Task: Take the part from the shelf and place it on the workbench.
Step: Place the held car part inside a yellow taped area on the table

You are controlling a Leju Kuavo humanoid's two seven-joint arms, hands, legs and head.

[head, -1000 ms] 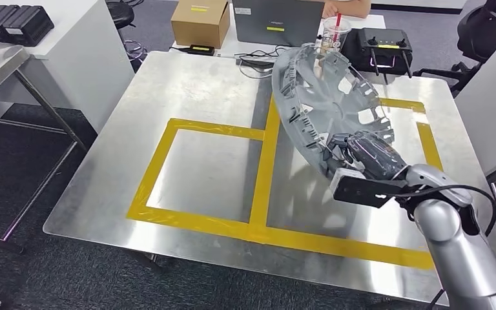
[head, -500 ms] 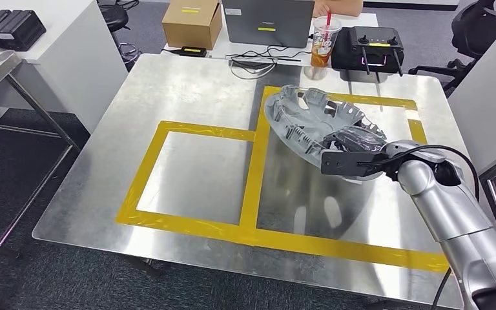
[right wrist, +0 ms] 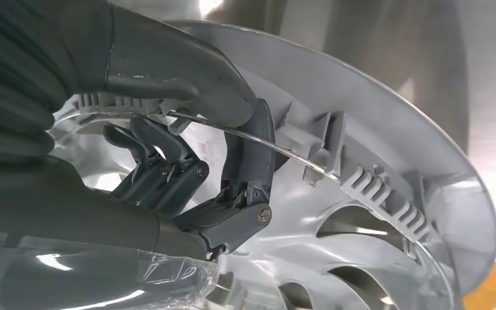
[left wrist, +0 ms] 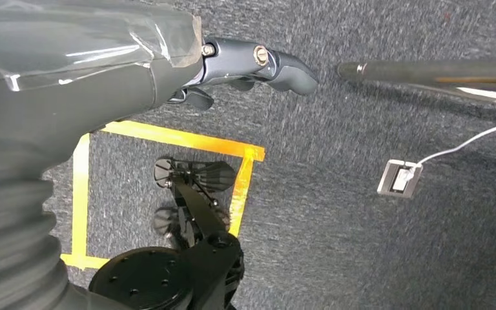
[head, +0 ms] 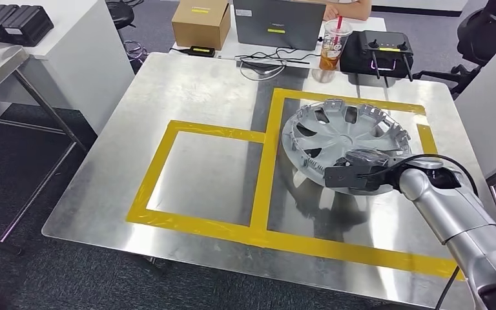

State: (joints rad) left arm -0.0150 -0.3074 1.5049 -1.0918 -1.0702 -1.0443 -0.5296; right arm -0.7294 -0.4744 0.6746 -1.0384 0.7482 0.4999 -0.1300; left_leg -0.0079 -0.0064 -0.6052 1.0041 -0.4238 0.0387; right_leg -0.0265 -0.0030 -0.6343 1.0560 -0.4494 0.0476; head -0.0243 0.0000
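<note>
The right hand's dark fingers [right wrist: 168,174] curl inside the rim of the part [right wrist: 387,187], a round silver-grey wheel cover with open spokes. The thick grey thumb [right wrist: 187,81] presses over the rim's edge from the other side, so the rim is clamped between thumb and fingers. A thin wire ring and a row of plastic clips run along the rim right next to the grasp.

In the head view, the right hand [head: 361,169] holds the near edge of the part [head: 345,132], which lies nearly flat inside the right-hand yellow taped rectangle [head: 272,161] on the shiny metal workbench [head: 194,97]. Whether the near edge rests fully on the surface or is held slightly raised cannot be told.

The left hand [left wrist: 258,64] hangs over grey carpet, its fingers loosely extended, holding nothing.

Beyond the far edge of the workbench stand a drink cup with a straw [head: 331,46], a black remote controller [head: 385,48], a laptop [head: 278,22] and a cardboard box [head: 200,22].

Risks, as a judgement: the fingers sit hooked among the clips and the wire ring, so pulling away before they spread fully could snag and drag or flip the part. If the near edge is raised, letting go could make the part drop and slide on the slick metal, possibly across the tape.
</note>
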